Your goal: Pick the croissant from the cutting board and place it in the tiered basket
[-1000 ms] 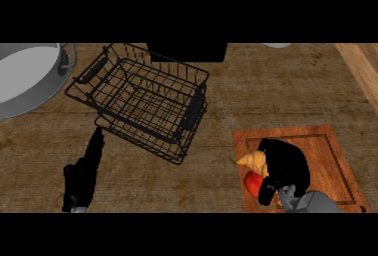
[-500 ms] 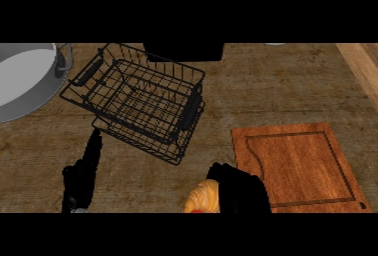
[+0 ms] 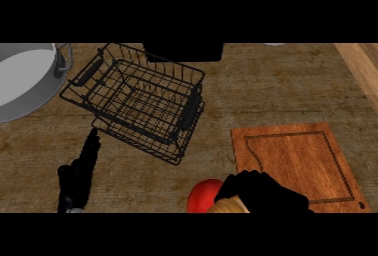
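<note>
Croissant (image 3: 227,205) shows as a tan, ridged patch at the lower edge of the head view, tucked under the curled fingers of the right hand (image 3: 262,192), which is closed round it. Just beside it on the left, a red rounded object (image 3: 202,195) also sits against that hand; what it is cannot be told. The pastry lies over the counter (image 3: 280,85), and the hand over the lower left corner of the wooden cutting board (image 3: 295,162), whose grooved top is bare. The black wire tiered basket (image 3: 144,102) stands up and to the left, well apart from the held croissant, its two levels overlapping in the view and tilted diagonally. The left hand (image 3: 77,177) rests at the lower left with straight, relaxed fingers pointing up toward the basket's lower corner, holding nothing. A grey metal pot (image 3: 22,80) fills the upper left corner, next to the basket. A dark block (image 3: 183,51) sits at the top edge behind the basket.
</note>
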